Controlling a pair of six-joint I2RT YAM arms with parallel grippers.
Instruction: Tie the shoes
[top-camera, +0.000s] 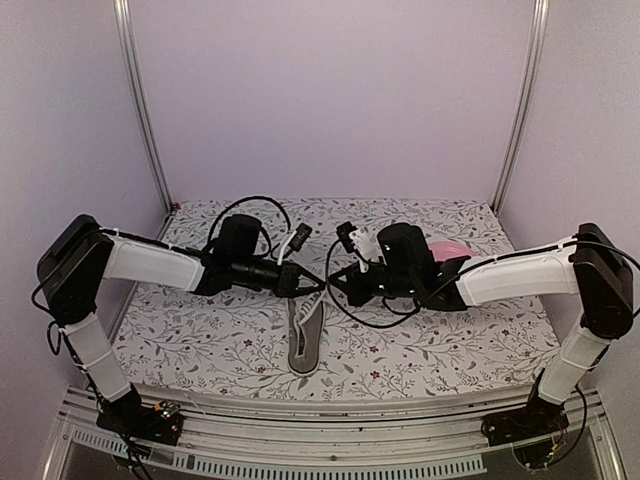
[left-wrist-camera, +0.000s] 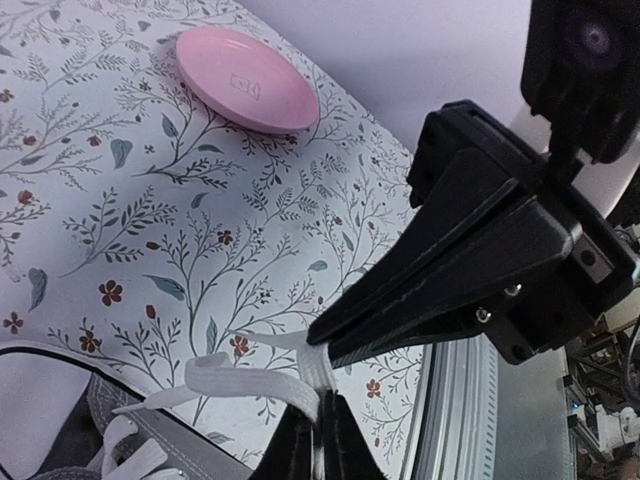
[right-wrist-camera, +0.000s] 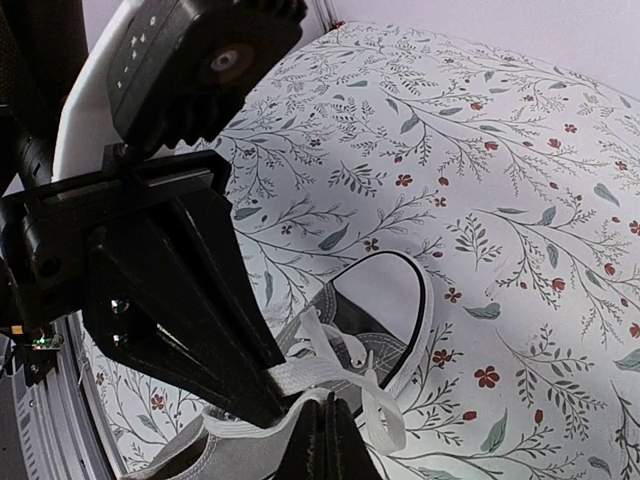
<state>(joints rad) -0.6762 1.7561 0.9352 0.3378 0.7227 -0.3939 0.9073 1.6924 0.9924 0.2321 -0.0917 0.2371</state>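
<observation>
The grey sneaker (top-camera: 303, 345) lies mid-table, its white toe cap toward the back edge. Both grippers meet just above its toe end. My left gripper (top-camera: 303, 284) is shut on a white lace (left-wrist-camera: 240, 390), which runs up into its tips (left-wrist-camera: 322, 430). My right gripper (top-camera: 333, 285) is shut too, pinching the same lace a finger's width away. In the left wrist view its black fingers (left-wrist-camera: 400, 310) reach in from the right. In the right wrist view my right gripper (right-wrist-camera: 328, 425) hangs over the shoe's laces, with loose lace loops (right-wrist-camera: 470, 420) beside it.
A pink round plate (top-camera: 450, 248) sits at the back right, behind the right arm, and shows again in the left wrist view (left-wrist-camera: 245, 78). Black cables (top-camera: 255, 205) loop over the left arm. The metal rail (top-camera: 330, 455) runs along the table's near edge.
</observation>
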